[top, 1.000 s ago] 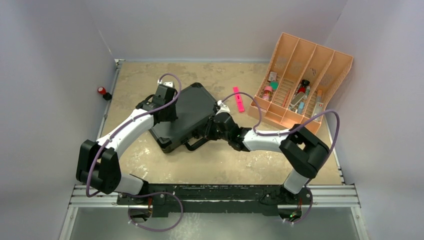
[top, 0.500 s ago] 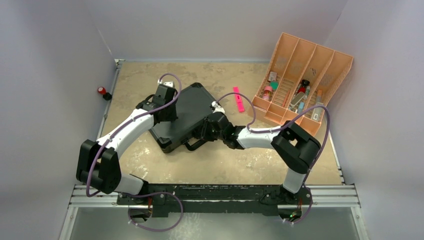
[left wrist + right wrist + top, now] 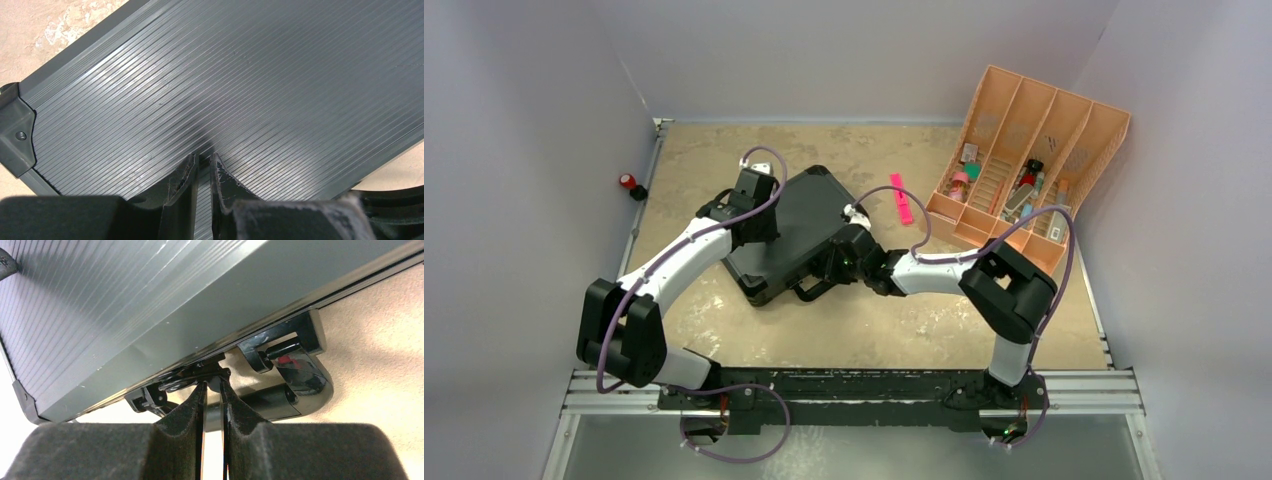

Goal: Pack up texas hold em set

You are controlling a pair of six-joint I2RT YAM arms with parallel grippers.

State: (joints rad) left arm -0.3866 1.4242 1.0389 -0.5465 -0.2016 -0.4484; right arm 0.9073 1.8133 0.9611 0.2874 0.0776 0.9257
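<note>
Top external: closed black case (image 3: 802, 222)

One case (image 3: 799, 225), one pink marker (image 3: 902, 198), one orange tray (image 3: 1064, 92).

The case (image 3: 250, 80) lid is finely ribbed dark grey sheet with a soft metallic sheen; its corner cap (image 3: 15, 137) looks like matt black plastic. The handle (image 3: 295, 390) and latch (image 3: 200, 374) are glossy black plastic. The left gripper (image 3: 202, 162) and right gripper (image 3: 214, 387) wear matt, fuzzy black finger padding, frayed. The table (image 3: 714, 160) is mottled matt beige. The far-right tray (image 3: 1079, 120) looks like matt orange plastic.
</note>
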